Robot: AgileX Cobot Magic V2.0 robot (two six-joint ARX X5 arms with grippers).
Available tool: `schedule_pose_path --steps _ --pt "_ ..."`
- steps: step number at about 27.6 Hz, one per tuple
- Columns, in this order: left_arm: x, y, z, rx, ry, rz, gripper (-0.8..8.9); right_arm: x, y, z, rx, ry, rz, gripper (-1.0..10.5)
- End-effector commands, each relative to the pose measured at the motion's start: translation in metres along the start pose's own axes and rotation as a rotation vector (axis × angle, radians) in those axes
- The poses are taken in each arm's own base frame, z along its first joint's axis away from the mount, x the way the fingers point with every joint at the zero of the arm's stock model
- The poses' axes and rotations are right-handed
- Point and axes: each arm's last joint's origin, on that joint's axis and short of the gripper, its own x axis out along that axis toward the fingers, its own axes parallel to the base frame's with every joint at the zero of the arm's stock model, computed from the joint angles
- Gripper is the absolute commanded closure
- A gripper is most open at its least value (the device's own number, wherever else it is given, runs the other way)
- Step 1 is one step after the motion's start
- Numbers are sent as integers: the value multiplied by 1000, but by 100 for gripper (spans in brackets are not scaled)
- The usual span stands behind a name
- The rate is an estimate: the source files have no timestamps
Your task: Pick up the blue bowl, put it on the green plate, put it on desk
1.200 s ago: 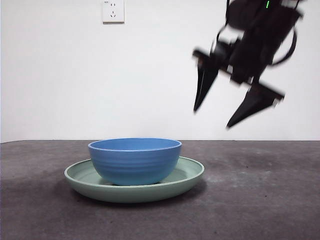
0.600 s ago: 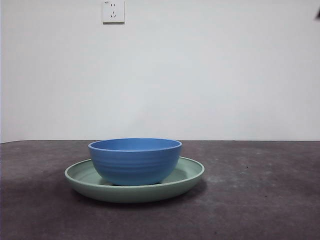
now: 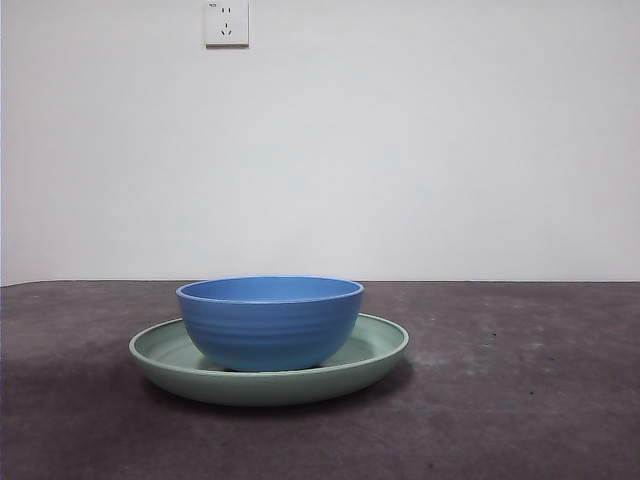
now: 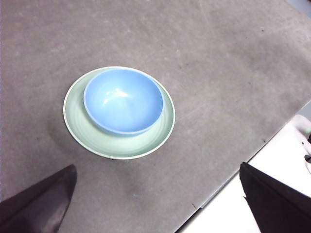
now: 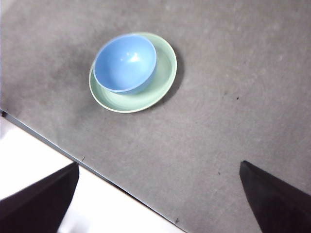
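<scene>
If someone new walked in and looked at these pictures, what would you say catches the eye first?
The blue bowl draws the eye: it sits upright and empty inside the green plate, slightly off the plate's centre, on the dark desk. Next comes the white wall socket high on the bare wall behind. Both the left gripper and the right gripper hang well above the desk with jaws wide apart, holding nothing.

Blue bowl (image 3: 270, 320) upright inside pale green plate (image 3: 375, 352), plate flat on grey desk (image 3: 520, 400)

No legible text or labels.
</scene>
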Motion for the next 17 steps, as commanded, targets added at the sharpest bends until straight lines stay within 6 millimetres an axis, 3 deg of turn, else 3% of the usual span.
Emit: schedule_pose_path --steps 1,4,6,7,8,9,17 --pt "-2 -1 2 6 -4 -5 131 -7 1 -3 -13 -11 6 395" --pt "-2 -1 2 6 -4 -4 187 -10 1 -5 -8 -22 9 453" --pt "-2 -1 2 9 3 -4 460 -10 1 -5 -7 -21 8 727" --pt "-2 -1 1 21 10 -3 679 -10 1 -5 -6 -21 9 932" --pt "-2 -1 1 33 16 -2 830 -10 1 -4 -3 -26 9 925" --pt "-2 -1 0 33 16 -1 769 -10 2 -4 2 -31 11 919" --pt "-2 -1 0 30 15 -2 763 -10 2 -2 1 -54 14 919"
